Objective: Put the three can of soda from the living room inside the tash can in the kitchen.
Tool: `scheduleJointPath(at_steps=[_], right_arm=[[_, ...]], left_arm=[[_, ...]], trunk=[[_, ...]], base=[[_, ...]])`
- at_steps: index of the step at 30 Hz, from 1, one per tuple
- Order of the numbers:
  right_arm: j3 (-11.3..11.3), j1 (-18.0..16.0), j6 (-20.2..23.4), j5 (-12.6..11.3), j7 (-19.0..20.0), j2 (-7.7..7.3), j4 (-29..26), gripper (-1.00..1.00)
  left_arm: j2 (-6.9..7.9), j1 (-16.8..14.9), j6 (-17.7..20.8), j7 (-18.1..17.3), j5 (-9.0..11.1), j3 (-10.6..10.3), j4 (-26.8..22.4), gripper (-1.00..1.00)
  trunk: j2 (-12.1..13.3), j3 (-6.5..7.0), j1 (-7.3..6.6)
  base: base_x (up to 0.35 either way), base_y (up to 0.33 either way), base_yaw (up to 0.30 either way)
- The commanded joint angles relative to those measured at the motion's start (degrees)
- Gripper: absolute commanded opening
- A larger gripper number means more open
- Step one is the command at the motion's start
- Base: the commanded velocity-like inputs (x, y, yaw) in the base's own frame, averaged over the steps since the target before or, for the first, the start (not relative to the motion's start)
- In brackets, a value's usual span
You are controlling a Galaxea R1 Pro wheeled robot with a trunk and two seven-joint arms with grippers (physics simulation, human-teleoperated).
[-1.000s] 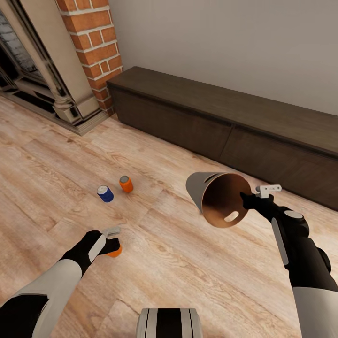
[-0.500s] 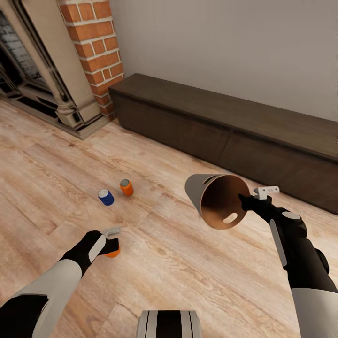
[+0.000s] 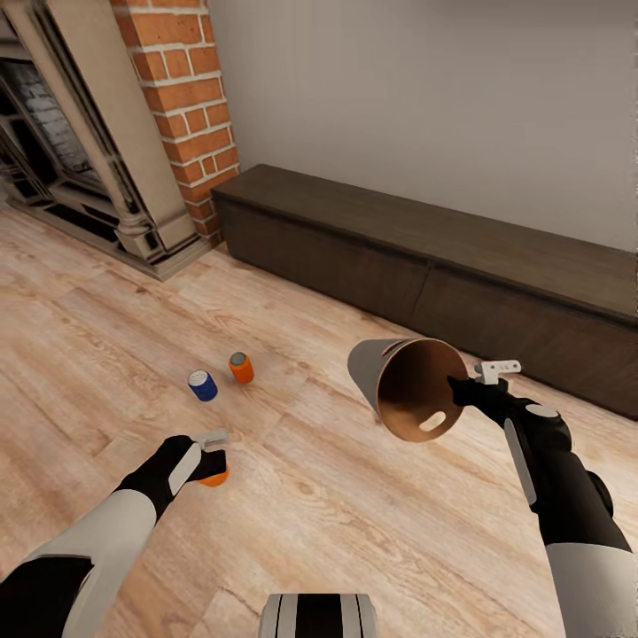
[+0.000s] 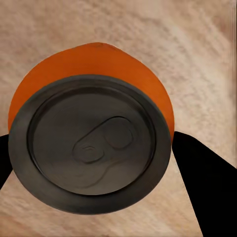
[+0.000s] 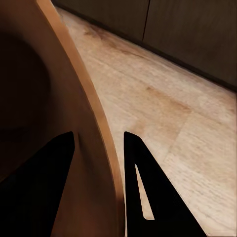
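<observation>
My left gripper is shut on a bright orange can of soda low over the light wood floor. In the left wrist view its grey metal top sits between the two dark fingers. Another orange can and the dark blue can stand upright, side by side, on the floor farther ahead. My right gripper is shut on the rim of the tash can. The bin hangs tilted on its side, brown inside and slot handle facing me. The right wrist view shows its wall pinched between the fingers.
A long low dark wood cabinet runs along the wall ahead and to the right. The red brick fireplace with its pale surround stands at the far left. Light wood floor lies between me and both. My base shows at the bottom edge.
The whole picture has slid downward, so the camera has moved. Both arms keep their holds. The bin sits slightly lower in the picture.
</observation>
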Motion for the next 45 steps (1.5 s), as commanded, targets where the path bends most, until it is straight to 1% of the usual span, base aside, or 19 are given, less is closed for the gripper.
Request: scheduleJointPath(at_steps=[1,15,18,19,20,25,28,31,33,37,42,44,45], right_arm=[[0.0,0.0,0.2,-0.7,0.3,0.02,0.1,-1.0],[-0.1,-0.1,1.6,-0.7,0.2,0.03,0.9,-1.0],[-0.1,-0.1,3.7,-0.7,0.2,0.11,0.8,-1.0],[-0.1,-0.1,5.5,-0.7,0.1,0.13,0.8,-1.0],[-0.2,-0.1,6.5,-0.7,0.1,0.12,0.8,-1.0],[-0.1,-0.1,8.8,-0.8,0.2,0.11,0.3,-1.0],[-0.2,-0.1,11.9,-0.8,0.2,0.14,0.1,-1.0],[-0.2,-0.1,13.3,-0.7,0.2,0.15,-0.2,-1.0],[-0.2,-0.1,16.1,-0.7,0.2,0.06,-0.5,-1.0],[-0.2,-0.2,20.4,-0.7,0.2,-0.17,-0.6,-1.0],[1.0,-0.2,24.2,-0.6,0.2,-0.4,-0.7,-1.0],[1.4,-0.3,25.4,-0.6,0.2,-0.45,-0.7,-1.0],[1.5,-0.3,26.1,-0.6,0.2,-0.44,-0.7,-1.0]], left_arm=[[0.0,0.0,0.0,0.0,0.0,0.0,0.0,-1.0],[0.0,0.0,0.1,-0.1,0.0,0.0,0.0,-1.0],[0.0,0.0,0.1,-0.1,0.0,0.0,0.0,-1.0],[0.0,0.0,0.1,-0.2,0.0,0.0,0.0,-1.0],[0.0,0.0,0.1,-0.2,0.0,0.0,0.0,-1.0],[0.0,0.0,0.1,-0.3,0.0,0.0,-0.1,-1.0],[0.0,0.0,0.1,-0.4,0.0,0.0,-0.1,-1.0],[0.0,0.0,0.1,-0.4,0.0,0.0,-0.1,-1.0],[0.0,0.0,0.1,-0.4,0.0,0.0,-0.1,-1.0],[0.0,0.0,0.1,-0.5,0.0,0.0,-0.1,-1.0],[0.14,0.0,0.2,-0.8,0.0,-0.1,-0.1,-1.0],[0.35,0.0,0.4,-1.8,0.0,-0.1,-0.1,-1.0],[0.44,-0.1,0.6,-2.9,0.0,-0.2,-0.1,-1.0]], trunk=[[0.0,0.24,-0.03],[0.2,3.34,-0.39],[0.2,4.0,-0.47],[0.3,4.22,-0.49],[0.3,4.45,-0.52],[0.3,5.55,-0.65],[0.4,6.22,-0.73],[0.4,6.88,-0.8],[0.4,7.33,-0.85],[0.5,8.21,-0.96],[0.6,9.32,-1.09],[0.6,9.76,-1.14],[0.6,9.98,-1.16]], base=[[0.0,0.0,0.0],[0.0,0.0,0.0],[0.0,0.0,0.0],[0.0,0.0,0.0],[0.0,0.0,0.0],[0.0,0.0,0.0],[0.0,0.0,0.0],[0.0,0.0,0.0],[0.0,0.0,0.0],[0.0,0.0,0.0],[0.0,0.0,0.0],[0.0,0.0,0.0],[0.0,0.0,0.0]])
